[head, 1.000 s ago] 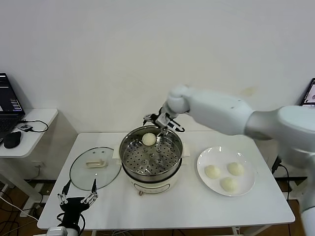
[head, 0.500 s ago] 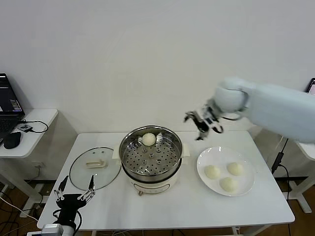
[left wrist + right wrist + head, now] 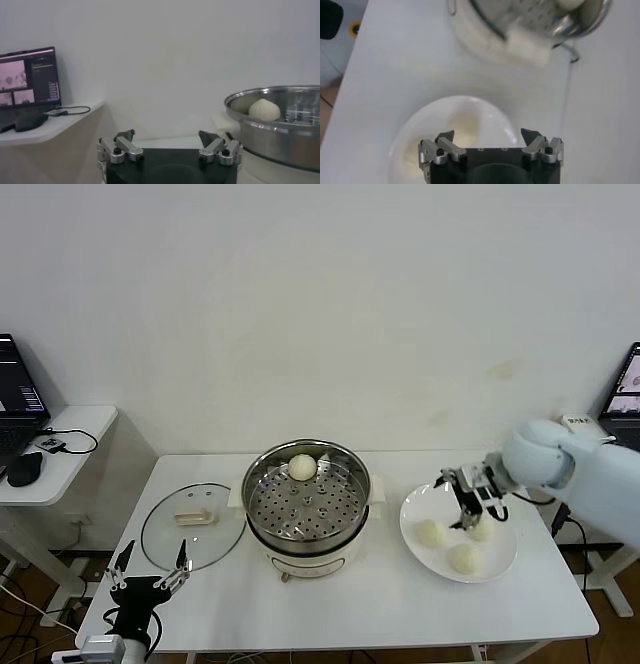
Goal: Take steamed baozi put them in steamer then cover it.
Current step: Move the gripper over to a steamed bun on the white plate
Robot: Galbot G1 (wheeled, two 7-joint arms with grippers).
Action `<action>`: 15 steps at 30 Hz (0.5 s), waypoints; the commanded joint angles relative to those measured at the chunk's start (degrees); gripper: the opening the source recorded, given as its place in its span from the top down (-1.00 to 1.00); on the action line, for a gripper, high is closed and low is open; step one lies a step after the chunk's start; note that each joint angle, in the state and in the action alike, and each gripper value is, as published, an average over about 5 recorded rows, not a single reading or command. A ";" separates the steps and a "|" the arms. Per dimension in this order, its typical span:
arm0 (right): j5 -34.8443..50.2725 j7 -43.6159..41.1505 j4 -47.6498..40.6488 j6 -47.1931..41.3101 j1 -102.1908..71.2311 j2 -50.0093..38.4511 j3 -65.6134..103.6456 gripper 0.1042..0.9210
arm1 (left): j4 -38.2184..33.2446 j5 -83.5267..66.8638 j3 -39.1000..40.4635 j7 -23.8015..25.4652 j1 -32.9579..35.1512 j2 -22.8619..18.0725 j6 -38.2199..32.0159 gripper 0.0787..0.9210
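Note:
The steel steamer on its white base stands mid-table with one baozi on the perforated tray at its far side; it shows in the left wrist view too, with the bun. Three baozi lie on a white plate to the right. My right gripper is open and empty, well above the plate's far side between two buns; its wrist view shows the plate below the open fingers. The glass cover lies flat left of the steamer. My left gripper is open, raised at the table's front left.
A side table at the left holds a laptop, a mouse and cables. The table's front edge runs just below the plate and the steamer. A monitor shows in the left wrist view.
My right gripper has moved from the steamer's far rim, right and down to above the plate, empty. One bun stays in the steamer. The left gripper barely moved.

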 commanded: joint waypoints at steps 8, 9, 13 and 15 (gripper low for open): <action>-5.98 -0.33 -9.99 -0.77 -13.69 4.46 9.27 -0.76 | 1.50 -0.09 -0.54 0.06 -0.25 0.04 0.01 -0.77; -6.15 -0.23 -10.73 -0.67 -13.63 5.35 9.31 -0.76 | 1.60 -0.10 -0.60 0.06 -0.26 0.05 -0.01 -0.77; -6.68 0.12 -13.52 -0.42 -13.33 8.55 9.70 -0.76 | 1.71 -0.13 -0.86 0.08 -0.28 0.09 -0.07 -0.77; -6.74 0.12 -14.74 -0.38 -13.20 10.01 9.88 -0.76 | 1.69 -0.13 -0.94 0.09 -0.27 0.14 -0.07 -0.77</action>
